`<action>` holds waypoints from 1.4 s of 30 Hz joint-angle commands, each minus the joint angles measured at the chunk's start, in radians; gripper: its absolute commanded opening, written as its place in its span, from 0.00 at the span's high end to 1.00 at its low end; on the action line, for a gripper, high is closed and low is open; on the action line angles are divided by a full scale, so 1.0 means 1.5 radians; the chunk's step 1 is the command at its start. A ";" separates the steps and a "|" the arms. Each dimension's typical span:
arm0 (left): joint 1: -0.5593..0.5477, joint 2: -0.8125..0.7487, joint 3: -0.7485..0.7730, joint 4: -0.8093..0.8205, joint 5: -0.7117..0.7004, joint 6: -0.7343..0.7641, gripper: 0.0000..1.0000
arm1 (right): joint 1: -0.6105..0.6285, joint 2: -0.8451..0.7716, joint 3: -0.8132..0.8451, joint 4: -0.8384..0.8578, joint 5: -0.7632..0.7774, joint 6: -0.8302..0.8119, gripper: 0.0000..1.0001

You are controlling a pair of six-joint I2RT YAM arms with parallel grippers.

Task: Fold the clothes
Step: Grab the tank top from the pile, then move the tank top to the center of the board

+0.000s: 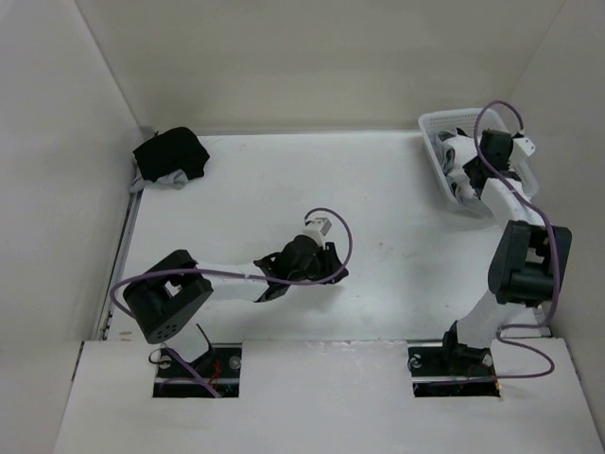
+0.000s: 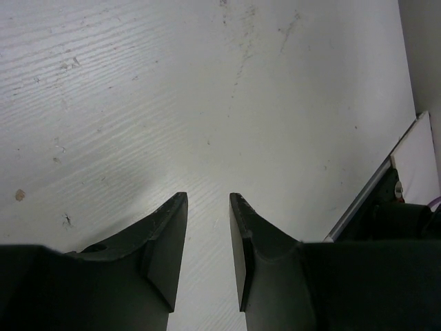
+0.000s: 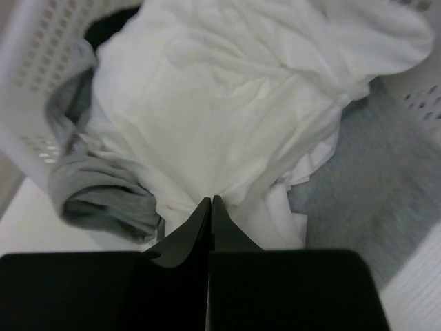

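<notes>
From the right wrist camera I see the basket (image 3: 41,62), a white plastic lattice with small square holes, heaped with soft clothes. On top is a white top (image 3: 227,103), thin and smooth, creased into broad folds. A grey garment (image 3: 103,196) lies rolled and matte at its left, and a flat grey cloth (image 3: 389,165) at its right. The right gripper (image 3: 210,201) has its dark wedge jaws fully closed, tips pressed together where the white top's lower edge gathers. It may be pinching a bit of that cloth, but I cannot tell. The left gripper (image 2: 208,198) hangs over the table (image 2: 207,83), whose white surface is grained and scuffed. Its jaws are about a quarter open and hold nothing. A black garment (image 1: 170,151) sits bunched at the table's far-left corner, well apart from the basket at the far right.
</notes>
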 commanded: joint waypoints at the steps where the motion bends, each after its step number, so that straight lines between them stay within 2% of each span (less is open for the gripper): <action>1: 0.011 -0.008 0.022 0.039 0.007 -0.006 0.71 | 0.005 -0.150 -0.052 0.117 0.068 0.009 1.00; 6: 0.028 -0.035 0.025 0.032 0.002 -0.005 0.71 | 0.063 -0.312 -0.101 0.159 0.136 -0.012 1.00; 11: 0.057 -0.079 0.025 0.016 -0.009 -0.007 0.71 | 0.128 -0.448 -0.118 0.200 0.132 -0.046 1.00; 13: 0.074 -0.114 0.017 0.007 -0.035 -0.016 0.71 | 0.182 -0.496 -0.103 0.209 0.107 -0.071 1.00; 17: 0.122 -0.197 -0.005 -0.033 -0.114 -0.048 0.69 | 0.347 -0.547 -0.021 0.210 0.045 -0.124 1.00; 20: 0.179 -0.270 -0.032 -0.091 -0.161 -0.087 0.65 | 0.489 -0.555 0.053 0.207 0.032 -0.179 1.00; 24: 0.262 -0.386 -0.078 -0.148 -0.174 -0.113 0.60 | 0.600 -0.537 0.084 0.188 0.036 -0.190 1.00; 25: 0.272 -0.399 -0.082 -0.155 -0.174 -0.113 0.59 | 0.606 -0.535 0.078 0.187 0.035 -0.185 1.00; 26: 0.312 -0.452 -0.094 -0.181 -0.174 -0.109 0.57 | 0.614 -0.529 0.056 0.190 0.031 -0.166 1.00; 29: 0.384 -0.528 -0.102 -0.226 -0.166 -0.099 0.53 | 0.585 -0.476 -0.065 0.197 -0.024 -0.056 0.96; 32: 0.412 -0.545 -0.102 -0.252 -0.135 -0.087 0.53 | 0.547 -0.374 -0.167 0.244 -0.141 0.036 0.94; 33: 0.418 -0.539 -0.105 -0.257 -0.122 -0.088 0.53 | 0.540 -0.296 -0.211 0.274 -0.188 0.063 0.91; 37: 0.403 -0.501 -0.114 -0.251 -0.106 -0.093 0.53 | 0.541 -0.237 -0.283 0.288 -0.168 0.085 0.76; 38: 0.374 -0.477 -0.117 -0.250 -0.106 -0.102 0.54 | 0.543 -0.245 -0.317 0.281 -0.124 0.090 0.66; 40: 0.342 -0.450 -0.118 -0.248 -0.111 -0.111 0.56 | 0.554 -0.266 -0.349 0.254 -0.068 0.083 0.53; 42: 0.306 -0.415 -0.117 -0.247 -0.111 -0.131 0.60 | 0.563 -0.285 -0.369 0.229 -0.038 0.070 0.49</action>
